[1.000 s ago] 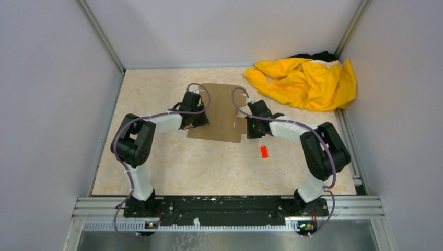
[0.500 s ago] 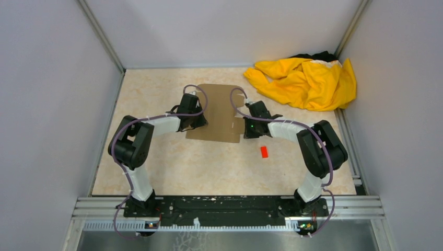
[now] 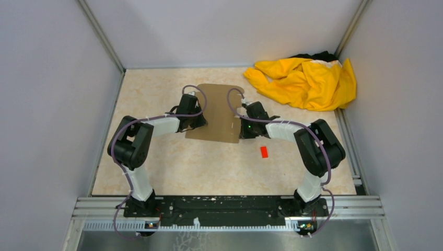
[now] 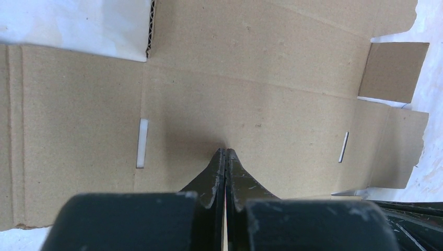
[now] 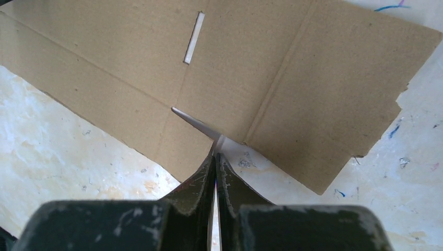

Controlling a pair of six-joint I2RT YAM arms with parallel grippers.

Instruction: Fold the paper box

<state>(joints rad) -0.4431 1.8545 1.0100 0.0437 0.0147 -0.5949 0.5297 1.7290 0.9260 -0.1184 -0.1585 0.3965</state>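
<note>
The paper box (image 3: 218,112) lies flat on the worktop (image 3: 209,167), no flap raised, with the closed left pincer (image 4: 225,152) pressing its panel and the closed right pincer (image 5: 216,150) seemingly at an edge notch, so next a flap needs lifting along its crease.
</note>
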